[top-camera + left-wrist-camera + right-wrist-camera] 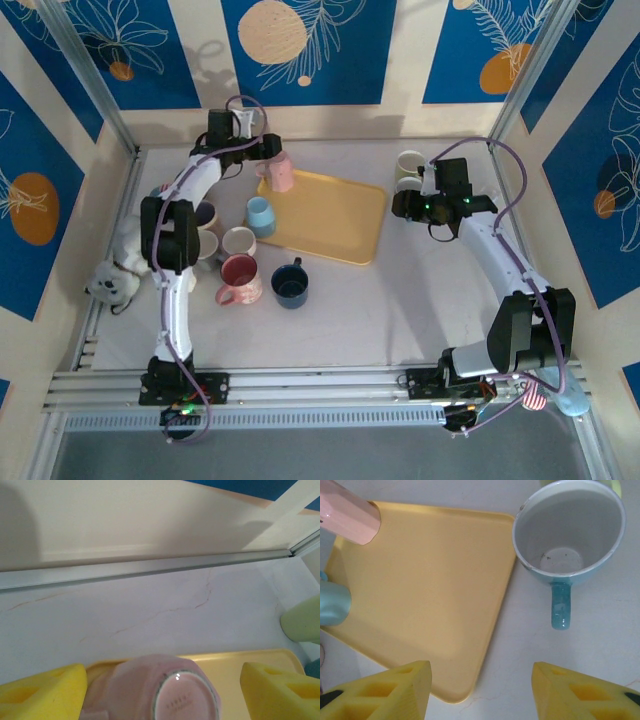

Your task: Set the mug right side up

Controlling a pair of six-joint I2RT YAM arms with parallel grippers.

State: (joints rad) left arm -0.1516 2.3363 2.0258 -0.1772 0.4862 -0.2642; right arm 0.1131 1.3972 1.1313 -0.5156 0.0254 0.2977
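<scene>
— While the left gripper [162, 677] has its fingers [40, 692] apart on either side of the pink mug [150, 690], does either one touch it?

— One sits just beside its wall, and I cannot tell whether it touches. The other stands clear. The mug stands base up, with a stamp showing, on the far left corner of the yellow tray [225, 666]. The back rail [150, 567] of the table [150, 605] is near behind it.

— Room to move?

— The tray's middle lies bare. From above, a light blue mug [260, 215] stands at its left edge. The right gripper [480, 690], fingers apart with nothing between them, hangs by the tray's right edge. Its camera shows an upright teal-handled mug [570, 535] on the table just off the tray's far right corner.
</scene>
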